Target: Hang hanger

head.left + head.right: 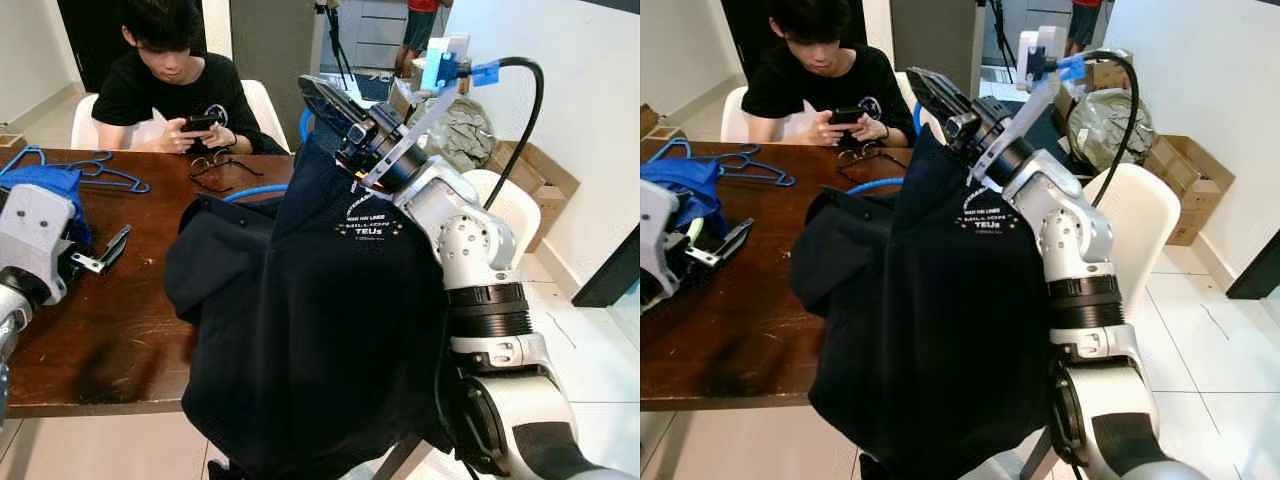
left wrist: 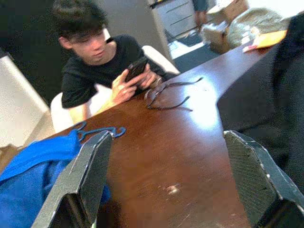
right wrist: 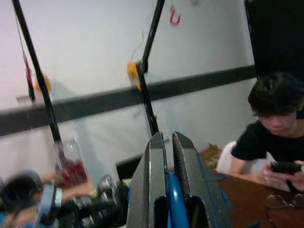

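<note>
Evenly lit indoor daylight in both head views, bright on the white right-hand wall (image 1: pixel 590 90) and pale tiled floor (image 1: pixel 1200 330). Soft sheen along the far part of the dark brown wooden table (image 1: pixel 110 320); deep shadow at its near edge. Almost no detail in the folds of the black printed T-shirt (image 1: pixel 320 340), near-solid dark. Slight bowing toward the frame edges. Strong white glare on the tabletop in the left wrist view, with motion softness over the seated person in a black shirt (image 2: pixel 95 61). Washed-out, hazy wall in the right wrist view; smeared blur in the lower corner.
</note>
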